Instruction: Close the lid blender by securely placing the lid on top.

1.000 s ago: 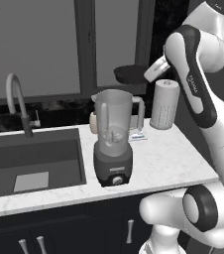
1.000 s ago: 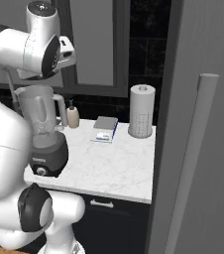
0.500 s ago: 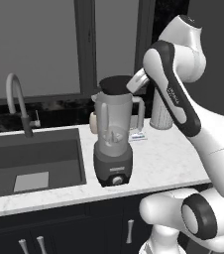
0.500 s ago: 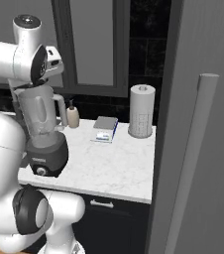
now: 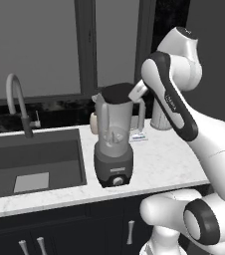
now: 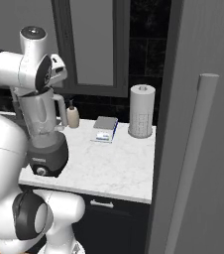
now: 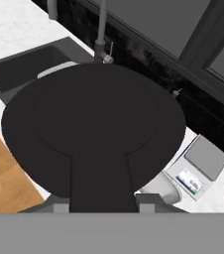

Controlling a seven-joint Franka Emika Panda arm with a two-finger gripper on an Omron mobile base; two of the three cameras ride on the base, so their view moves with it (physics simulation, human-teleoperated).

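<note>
Currently, the lid (image 5: 117, 93) is sitting at the top of the blender (image 5: 114, 144), covering the jar rim in the left base view. The end effector (image 5: 134, 91) is gripping the lid by its side tab, fingers closed on it. In the hand view, the lid (image 7: 94, 129) is spreading across the frame. The blender is standing on the white marble table (image 5: 157, 167), just beside the sink (image 5: 32, 159). A white perforated cylinder (image 6: 141, 110) is standing well apart, near the wall.

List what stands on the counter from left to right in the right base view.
Blender → soap bottle → grey box → white perforated cylinder.
</note>
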